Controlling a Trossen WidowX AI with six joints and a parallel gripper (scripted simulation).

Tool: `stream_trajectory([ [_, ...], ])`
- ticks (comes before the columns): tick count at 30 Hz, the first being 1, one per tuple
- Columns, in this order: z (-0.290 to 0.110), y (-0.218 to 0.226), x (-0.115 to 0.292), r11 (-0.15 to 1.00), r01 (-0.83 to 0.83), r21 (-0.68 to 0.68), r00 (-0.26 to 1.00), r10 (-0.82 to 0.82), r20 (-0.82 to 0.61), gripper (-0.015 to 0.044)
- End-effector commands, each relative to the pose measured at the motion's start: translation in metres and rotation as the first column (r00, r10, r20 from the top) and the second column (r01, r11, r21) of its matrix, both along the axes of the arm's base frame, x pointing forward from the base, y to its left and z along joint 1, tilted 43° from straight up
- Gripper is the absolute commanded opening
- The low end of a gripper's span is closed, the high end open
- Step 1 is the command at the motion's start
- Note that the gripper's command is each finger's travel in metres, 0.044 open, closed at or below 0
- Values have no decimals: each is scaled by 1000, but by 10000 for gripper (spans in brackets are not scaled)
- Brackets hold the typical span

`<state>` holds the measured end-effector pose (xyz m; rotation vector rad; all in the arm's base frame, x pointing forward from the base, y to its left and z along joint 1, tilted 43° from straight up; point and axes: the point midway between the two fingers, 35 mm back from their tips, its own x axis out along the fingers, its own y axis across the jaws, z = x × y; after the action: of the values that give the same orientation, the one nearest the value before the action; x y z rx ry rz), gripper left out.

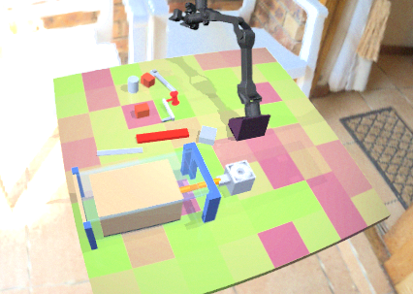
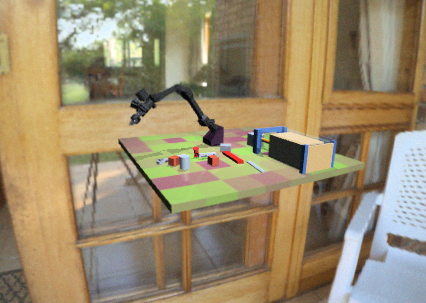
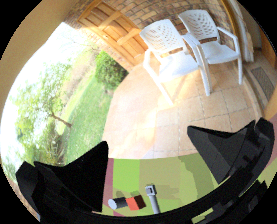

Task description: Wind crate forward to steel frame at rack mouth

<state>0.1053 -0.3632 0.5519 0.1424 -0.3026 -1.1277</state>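
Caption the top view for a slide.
Black arm's open, empty hand high above scattered tools; tan crate strapped to grey winch.

Place: a home porch | Signs: white plastic chairs [image 1: 271,13], brick wall [image 1: 271,3], wooden glass doors [image 2: 165,108], doormat [image 1: 383,144], tile floor [image 1: 334,270], garden [image 3: 49,110] outside

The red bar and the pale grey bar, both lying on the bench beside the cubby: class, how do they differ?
The red bar is thick and bright; the pale grey bar is thin and dull. The red bar lies farther from the crate, the grey bar right beside the cubby. Both lie flat, roughly parallel.
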Motion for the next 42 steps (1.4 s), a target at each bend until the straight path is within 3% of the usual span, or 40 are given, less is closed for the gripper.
stream_trajectory([
  [1,-61,-19,41,997,18,73,956,5,-294,440],
  [5,-109,-23,72,993,12,117,850,51,-524,440],
  [9,-159,-18,104,988,-16,153,662,125,-739,440],
  [14,-222,2,141,976,-87,201,299,218,-929,440],
  [18,-270,26,163,953,-166,252,-59,245,-968,440],
  [23,-323,64,182,898,-273,345,-509,169,-844,440],
  [29,-374,116,191,784,-359,507,-885,-112,-452,440],
  [34,-403,154,190,680,-345,647,-910,-412,-52,440],
  [42,-405,156,190,674,-342,655,-903,-429,-30,440],
])
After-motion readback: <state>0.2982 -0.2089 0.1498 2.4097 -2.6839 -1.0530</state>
